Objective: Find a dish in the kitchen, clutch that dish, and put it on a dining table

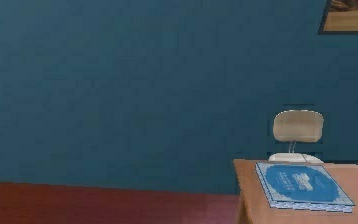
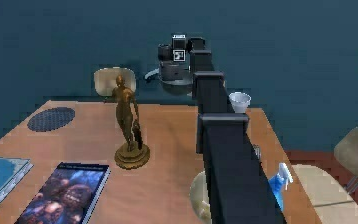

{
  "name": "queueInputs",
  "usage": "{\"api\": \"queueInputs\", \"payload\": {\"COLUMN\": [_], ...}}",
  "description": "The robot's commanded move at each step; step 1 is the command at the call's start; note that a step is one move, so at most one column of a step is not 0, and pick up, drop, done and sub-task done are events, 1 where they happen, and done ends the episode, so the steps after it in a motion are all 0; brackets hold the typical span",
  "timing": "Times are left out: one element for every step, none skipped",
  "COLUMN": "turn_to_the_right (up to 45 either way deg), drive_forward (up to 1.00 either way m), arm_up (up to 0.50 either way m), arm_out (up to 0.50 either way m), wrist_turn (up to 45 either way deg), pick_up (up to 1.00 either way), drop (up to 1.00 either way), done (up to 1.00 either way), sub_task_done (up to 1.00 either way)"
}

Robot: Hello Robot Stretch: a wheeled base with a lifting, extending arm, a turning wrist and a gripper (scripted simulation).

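One round grey dish [image 2: 175,80] hangs at the gripper [image 2: 159,69], over the far edge of the wooden table [image 2: 172,150]. I cannot tell if the gripper is apart or together. The table has one shiny gold statue [image 2: 130,125], one white cup [image 2: 239,100], one blue book [image 1: 299,185] and one dark book [image 2: 72,190].

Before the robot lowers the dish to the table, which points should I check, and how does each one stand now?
1. Dish held: the grey dish hangs at the far end of the gripper, clear of the tabletop: ok.
2. Reach: the arm extends across the wooden table: ok.
3. Landing spot: whether bare wood lies straight under the dish: cannot tell.
4. Statue: the golden statue stands upright, apart from the arm: ok.
5. Cup: the white cup stands close beside the arm; whether they touch: cannot tell.
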Motion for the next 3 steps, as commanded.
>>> {"api": "queueInputs", "payload": {"turn_to_the_right": [0.0,0.0,0.0], "drive_forward": [0.0,0.0,0.0], "arm_up": [-0.02,-0.32,0.0], "arm_out": [0.0,0.0,0.0], "wrist_turn": [0.0,0.0,0.0], "pick_up": [0.0,0.0,0.0], "drop": [0.0,0.0,1.0], "done": [0.0,0.0,0.0], "sub_task_done": [0.0,0.0,0.0]}}
